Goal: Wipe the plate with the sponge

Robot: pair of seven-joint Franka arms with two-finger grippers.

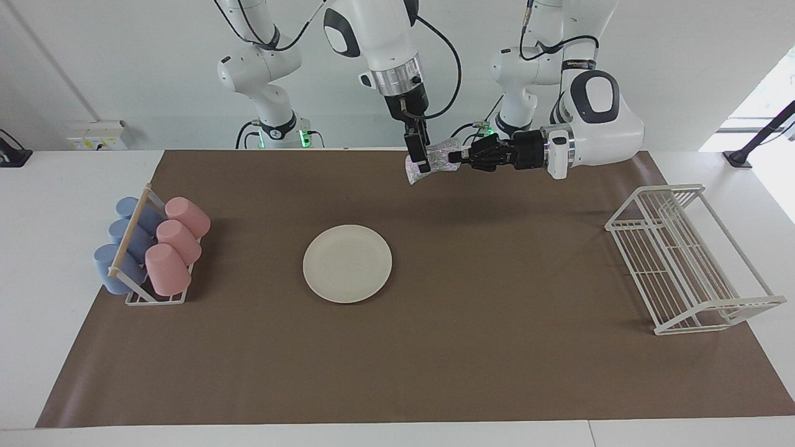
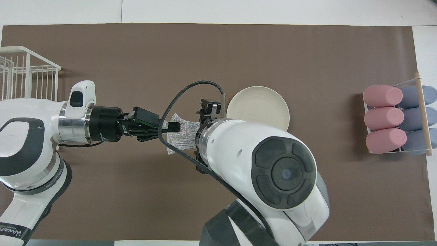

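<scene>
The cream-white plate (image 1: 347,263) (image 2: 258,106) lies flat in the middle of the brown mat. The silvery glittery sponge (image 1: 440,159) (image 2: 182,136) hangs in the air over the middle of the mat. My left gripper (image 1: 458,156) (image 2: 173,127) reaches in level from the left arm's end and is shut on one end of the sponge. My right gripper (image 1: 423,159) points down from above, open, with its fingers at the sponge's free end. In the overhead view the right arm's own bulk hides its fingertips.
A rack (image 1: 133,297) of pink and blue cups lying on their sides stands at the right arm's end of the mat (image 1: 472,347). A white wire dish rack (image 1: 686,261) (image 2: 24,73) stands at the left arm's end.
</scene>
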